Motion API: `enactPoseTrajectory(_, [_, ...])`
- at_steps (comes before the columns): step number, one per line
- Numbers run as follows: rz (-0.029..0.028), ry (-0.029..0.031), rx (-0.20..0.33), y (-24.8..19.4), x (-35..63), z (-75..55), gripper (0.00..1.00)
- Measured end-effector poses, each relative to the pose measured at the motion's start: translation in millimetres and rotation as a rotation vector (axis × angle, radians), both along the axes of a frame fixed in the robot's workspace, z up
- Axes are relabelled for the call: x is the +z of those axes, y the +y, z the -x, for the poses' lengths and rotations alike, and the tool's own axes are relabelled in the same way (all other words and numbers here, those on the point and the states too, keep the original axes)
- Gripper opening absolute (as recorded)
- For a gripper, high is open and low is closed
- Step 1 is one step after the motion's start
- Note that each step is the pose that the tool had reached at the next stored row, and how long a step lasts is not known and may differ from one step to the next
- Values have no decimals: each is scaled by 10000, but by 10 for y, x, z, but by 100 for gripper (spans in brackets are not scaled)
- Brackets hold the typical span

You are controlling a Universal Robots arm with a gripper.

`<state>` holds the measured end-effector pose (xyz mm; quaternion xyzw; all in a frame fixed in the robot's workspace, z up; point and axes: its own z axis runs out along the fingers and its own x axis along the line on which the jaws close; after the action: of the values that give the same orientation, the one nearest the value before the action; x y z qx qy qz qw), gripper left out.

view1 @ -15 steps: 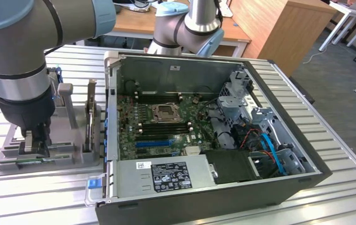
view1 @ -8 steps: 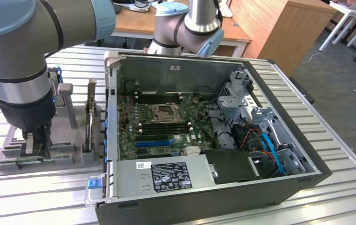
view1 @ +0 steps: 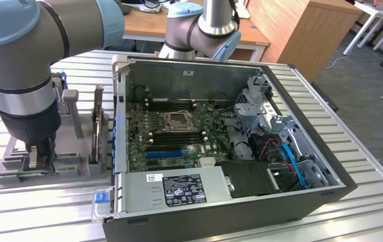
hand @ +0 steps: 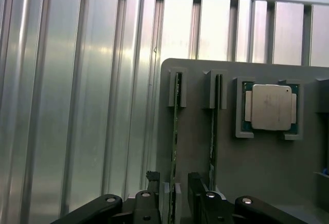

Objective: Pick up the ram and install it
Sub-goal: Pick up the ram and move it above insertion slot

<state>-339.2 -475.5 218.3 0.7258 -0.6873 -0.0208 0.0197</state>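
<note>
**A:** what does the exterior view give you?

**B:** jaws sit low over the grey tray [view1: 77, 174] on the surface [view1: 370, 201], off to the exterior view's left of the open PC case [view1: 259, 196].

**A:** and the wrist view?

**B:** the ram [hand: 176, 126] stands on edge in its tray slot, with its long axis running straight away from the jaws. They're spread apart with a finger [hand: 195, 193] on either side, and it's not clamped yet.

Ribbed aluminium tabletop [hand: 77, 106] beside the grey plastic tray [hand: 195, 131] lies open; on the tray, a thin green stick [hand: 212, 131] flanks the black gripper [hand: 172, 190].
</note>
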Motion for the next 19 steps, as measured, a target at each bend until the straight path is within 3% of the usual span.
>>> enactPoseTrajectory(19, [0, -4, 0, 0, -107, 21, 36])
